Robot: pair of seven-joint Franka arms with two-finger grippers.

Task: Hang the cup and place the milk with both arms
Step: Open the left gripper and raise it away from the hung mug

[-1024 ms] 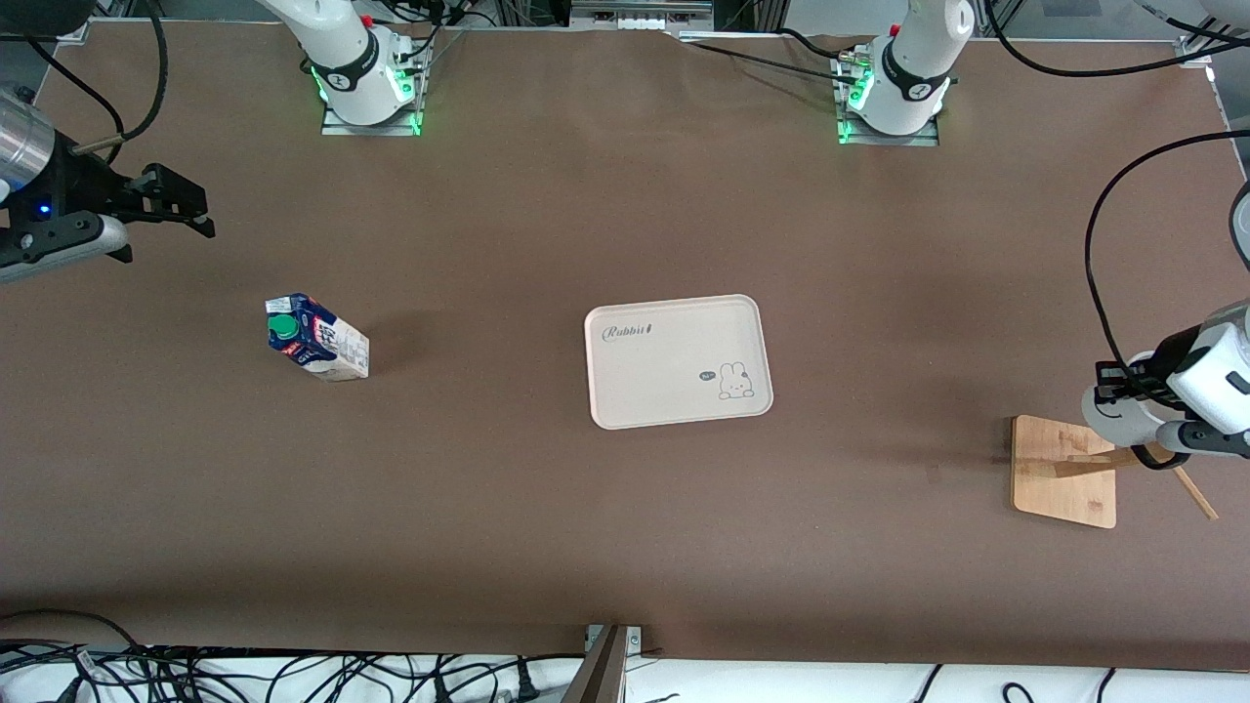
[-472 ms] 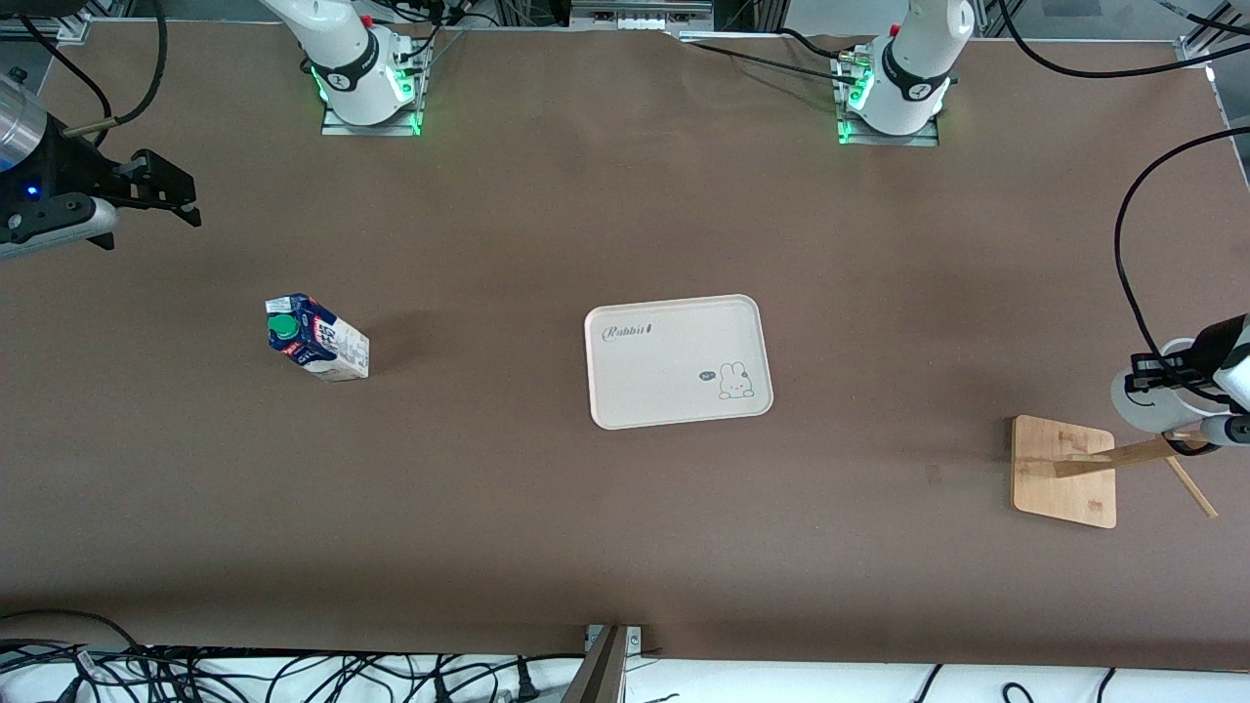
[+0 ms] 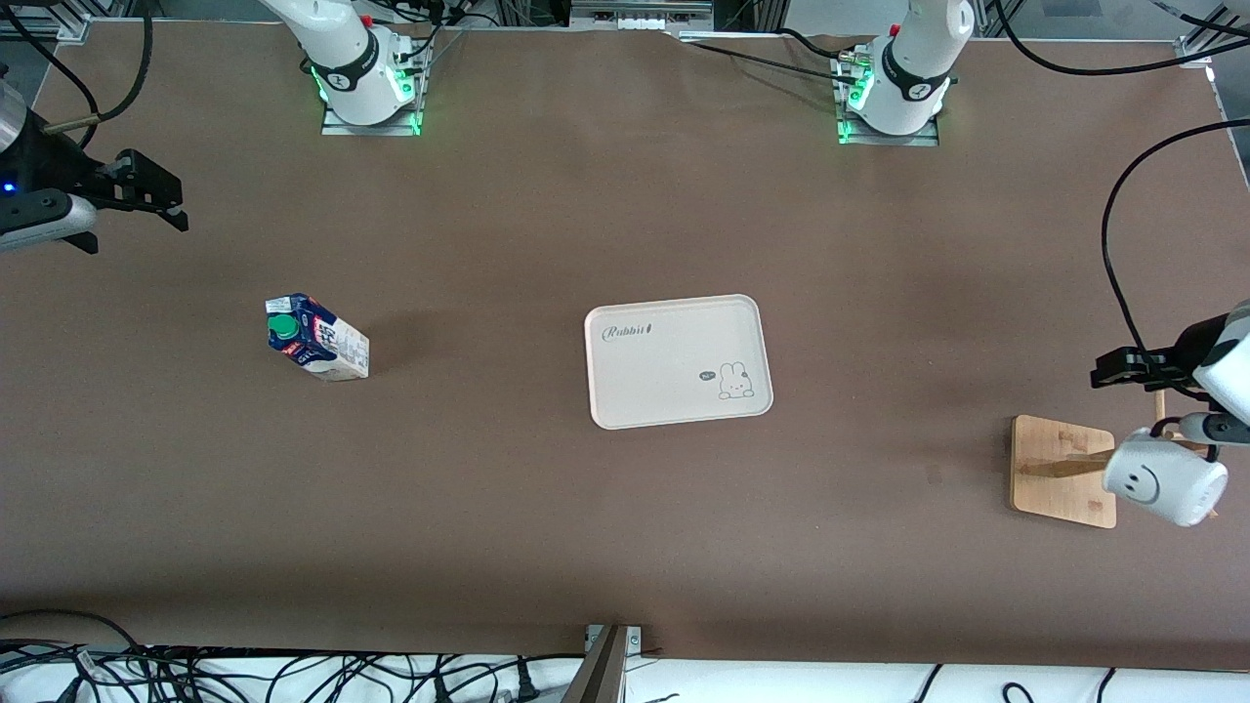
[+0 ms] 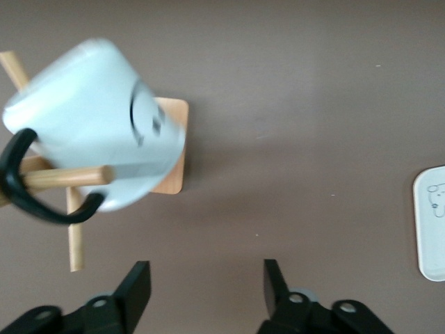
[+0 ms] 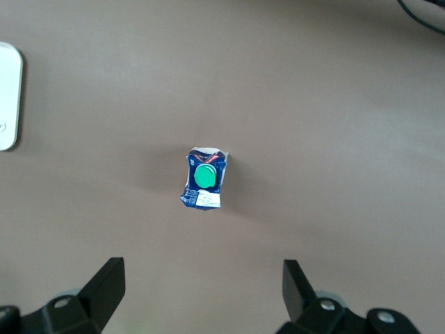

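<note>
front view shows the left gripper point(image 3: 1143, 391) has just let go: its fingers stand apart and the cup point(image 3: 1164, 478) now dangles by its black handle from a peg of the wooden rack point(image 3: 1060, 469), where a second ago it was clamped. hanging looks done. milk point(image 3: 316, 337) stands untouched toward the right arm's end, the spread-open right gripper point(image 3: 156, 195) empty over bare table near it. tray point(image 3: 625, 405) holds nothing; the cup's inside can't be seen.
</note>
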